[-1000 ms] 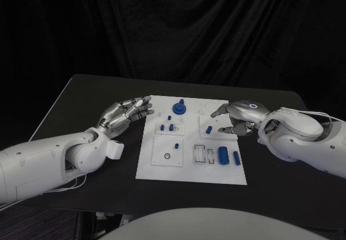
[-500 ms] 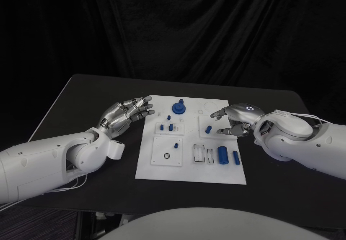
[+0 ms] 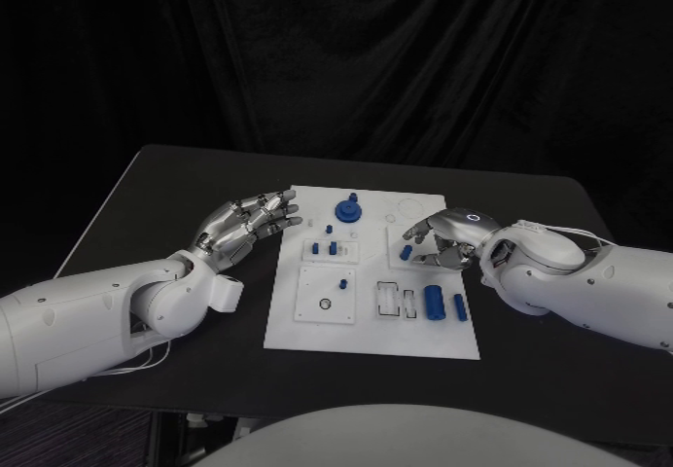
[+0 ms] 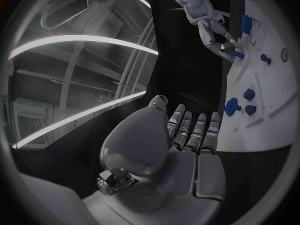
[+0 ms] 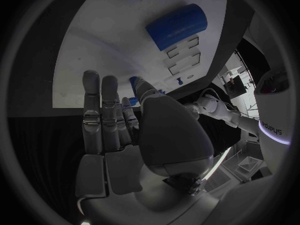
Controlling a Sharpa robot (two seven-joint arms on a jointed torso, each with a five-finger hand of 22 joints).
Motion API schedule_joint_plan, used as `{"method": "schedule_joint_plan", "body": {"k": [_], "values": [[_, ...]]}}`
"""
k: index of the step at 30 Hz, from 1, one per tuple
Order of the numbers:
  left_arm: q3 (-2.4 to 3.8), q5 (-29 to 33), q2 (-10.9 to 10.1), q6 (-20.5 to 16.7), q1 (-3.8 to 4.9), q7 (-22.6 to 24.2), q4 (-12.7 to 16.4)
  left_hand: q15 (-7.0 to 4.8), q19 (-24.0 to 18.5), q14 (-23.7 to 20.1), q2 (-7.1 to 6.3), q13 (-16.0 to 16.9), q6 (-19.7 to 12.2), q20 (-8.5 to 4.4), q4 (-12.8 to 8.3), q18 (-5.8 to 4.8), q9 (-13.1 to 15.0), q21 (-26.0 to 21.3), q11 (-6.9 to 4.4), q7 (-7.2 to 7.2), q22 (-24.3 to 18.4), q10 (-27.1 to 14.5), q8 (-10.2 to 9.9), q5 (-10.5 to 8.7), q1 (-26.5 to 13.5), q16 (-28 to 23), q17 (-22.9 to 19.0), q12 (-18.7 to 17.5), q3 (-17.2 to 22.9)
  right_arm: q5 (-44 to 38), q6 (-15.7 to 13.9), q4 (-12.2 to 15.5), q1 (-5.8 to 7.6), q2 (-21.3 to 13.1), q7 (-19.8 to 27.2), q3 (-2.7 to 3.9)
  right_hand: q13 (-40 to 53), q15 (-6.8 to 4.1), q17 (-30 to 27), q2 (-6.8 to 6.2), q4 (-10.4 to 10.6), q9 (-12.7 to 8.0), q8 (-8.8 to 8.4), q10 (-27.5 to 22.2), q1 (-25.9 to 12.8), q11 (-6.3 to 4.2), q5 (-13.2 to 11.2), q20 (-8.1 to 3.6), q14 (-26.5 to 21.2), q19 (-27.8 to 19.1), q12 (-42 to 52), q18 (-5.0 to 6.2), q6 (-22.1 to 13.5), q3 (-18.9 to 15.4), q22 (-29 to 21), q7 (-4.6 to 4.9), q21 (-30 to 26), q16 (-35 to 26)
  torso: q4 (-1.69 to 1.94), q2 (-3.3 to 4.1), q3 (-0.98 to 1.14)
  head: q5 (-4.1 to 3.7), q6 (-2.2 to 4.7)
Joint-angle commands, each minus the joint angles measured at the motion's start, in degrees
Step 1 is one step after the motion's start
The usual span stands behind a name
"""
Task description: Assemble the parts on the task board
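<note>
The head view is showing the whole white task board point(image 3: 371, 321) lying in the middle of the black table point(image 3: 155, 185), with both hands at its two long sides. The left hand point(image 3: 250, 222) is hovering just beside the board's left edge, its fingers point(image 3: 275, 209) lying straight and close together, holding nothing. The left wrist view is showing the same fingers from behind, stretched out side by side toward the board edge.

The right hand point(image 3: 446, 236) is reaching over the board's right side, its fingers curling down around a small blue part point(image 3: 406, 252). From the head view alone I cannot tell whether they are gripping it. The left wrist view is giving the clearer angle: there the right hand point(image 4: 219, 35) is seen from across the board with its fingertips point(image 4: 226, 47) closing on that blue piece point(image 4: 239, 55). The right wrist view is showing the thumb lying over the blue part point(image 5: 133, 83), with the other fingers point(image 5: 100, 102) extended beside it.

On the board, a blue knob-shaped part point(image 3: 346, 209) is standing near the far edge. Two short blue pegs point(image 3: 326, 249) are sitting in a small raised plate left of centre. A slim peg point(image 3: 342, 284) is standing in the plate below that. Near the right edge, a blue cylinder point(image 3: 435, 302) and a thinner blue bar point(image 3: 460, 306) are lying side by side, next to two outlined rectangular recesses point(image 3: 397, 300). The right wrist view is showing that cylinder point(image 5: 177, 26) large and close.
</note>
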Motion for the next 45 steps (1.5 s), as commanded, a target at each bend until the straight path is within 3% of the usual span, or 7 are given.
{"method": "schedule_joint_plan", "body": {"k": [1, 11, 22, 31, 39, 43, 45], "values": [[0.06, 0.25, 0.12, 1.04, -0.21, 0.4, 0.01, 0.29, 0.32, 0.23, 0.43, 0.07, 0.38, 0.01, 0.04, -0.46, 0.05, 0.38, 0.41, 0.24, -0.07, 0.02, 0.28, 0.05, 0.21, 0.35, 0.04, 0.25, 0.3, 0.62, -0.86, -0.44, -0.32, 0.38, 1.32, 0.03, 0.36, -0.13, 0.45, 0.02, -0.4, 0.65, 1.09, 2.26, 0.52, -0.33, 1.61, -0.14, 0.63, 0.67, 0.54, -0.5, 2.08, 0.32, 2.7, 0.23, 0.64, 0.28, 0.1, 0.0, 0.02, -0.1, -0.01], [0.06, 0.25, 0.25, 1.43, -0.74, 0.33, -0.15, 0.28, 0.33, 0.21, 0.47, 0.06, 0.39, 0.01, 0.03, -0.48, 0.05, 0.38, 0.45, 0.26, -0.08, 0.0, 0.28, 0.06, 0.23, 0.32, 0.04, 0.22, 0.36, 0.65, -1.29, -1.03, -0.68, 1.15, 2.01, 0.04, 1.38, -1.02, 0.42, -0.7, -0.68, 1.86, 2.28, 6.38, 1.57, -1.43, 4.73, -0.93, 0.6, 0.59, 1.81, -0.5, 4.1, 2.63, 2.75, 0.54, 0.8, 0.05, -0.01, 0.04, 0.08, -0.18, -0.01], [0.06, 0.24, 0.22, 1.64, -0.95, 0.19, -0.27, 0.24, 0.37, 0.17, 0.6, 0.08, 0.38, 0.0, -0.05, -0.55, 0.05, 0.37, 0.64, 0.36, -0.14, 0.1, 0.29, 0.17, 0.39, 0.35, 0.02, 0.48, 0.61, 0.65, -1.63, -1.55, -0.75, 1.88, 2.48, 0.05, 2.4, -1.29, 0.46, -1.15, -0.48, 2.3, 2.47, 7.0, 1.26, -1.83, 4.6, -1.22, 0.62, 0.49, 3.12, -0.52, 4.38, 3.22, 2.74, 1.0, 0.84, -0.03, -0.04, 0.03, 0.01, -0.09, -0.01], [0.06, 0.24, 0.41, 1.85, -1.08, 0.02, -0.47, 0.18, 0.38, 0.13, 0.63, 0.12, 0.29, -0.01, -0.1, -0.59, 0.04, 0.36, 0.8, 0.42, -0.2, 0.25, 0.29, 0.21, 0.49, 0.35, 0.01, 0.74, 0.75, 0.65, -1.82, -1.67, -0.79, 2.52, 2.71, 0.06, 4.33, -1.68, 0.64, -1.31, -0.6, 4.17, 4.26, 6.75, 1.23, -2.25, 4.17, -1.55, 0.85, 0.53, 5.38, -0.61, 6.87, 4.1, 2.78, 1.35, 1.3, -0.08, -0.02, 0.02, -0.02, -0.13, -0.01], [0.06, 0.24, 0.5, 2.02, -1.22, -0.14, -0.63, 0.15, 0.39, 0.09, 0.66, 0.13, 0.24, -0.01, -0.14, -0.62, 0.04, 0.35, 0.9, 0.47, -0.23, 0.33, 0.28, 0.24, 0.58, 0.35, 0.0, 0.85, 0.87, 0.65, -1.81, -1.74, -0.8, 2.78, 2.71, 0.07, 5.94, -1.76, 1.07, -0.99, -1.79, 7.54, 8.68, 5.72, 1.9, -2.32, 4.71, -1.7, 0.94, 0.46, 6.99, -0.69, 10.23, 4.57, 2.86, 1.59, 1.73, 0.03, -0.02, 0.01, -0.03, -0.07, -0.01], [0.06, 0.24, 0.46, 2.12, -1.31, -0.08, -0.59, 0.13, 0.34, 0.04, 0.69, 0.14, 0.11, -0.02, -0.2, -0.64, 0.02, 0.32, 1.02, 0.51, -0.36, 0.4, 0.26, 0.3, 0.7, 0.33, -0.01, 0.96, 1.02, 0.65, -1.88, -1.62, -0.81, 2.62, 2.75, 0.07, 6.75, -2.04, 1.26, -0.9, -4.97, 11.05, 13.04, 5.57, 4.38, -2.44, 11.45, -2.14, 0.5, 0.05, 7.64, -0.7, 10.37, 6.36, 3.07, 2.38, 2.52, -0.11, -0.03, 0.02, -0.03, -0.02, -0.01], [0.06, 0.24, 0.45, 2.12, -1.33, -0.06, -0.6, 0.13, 0.33, 0.03, 0.69, 0.14, 0.1, -0.02, -0.25, -0.66, 0.02, 0.31, 1.09, 0.53, -0.41, 0.43, 0.26, 0.31, 0.78, 0.35, -0.01, 1.0, 1.12, 0.65, -1.98, -1.52, -0.81, 2.49, 2.74, 0.07, 6.87, -2.08, 1.28, -1.01, -5.67, 11.75, 13.73, 5.6, 4.73, -2.43, 11.37, -2.26, 0.41, -0.13, 7.7, -0.74, 9.8, 7.27, 3.12, 2.48, 2.98, -0.18, -0.03, 0.02, -0.03, 0.04, -0.01]]}}
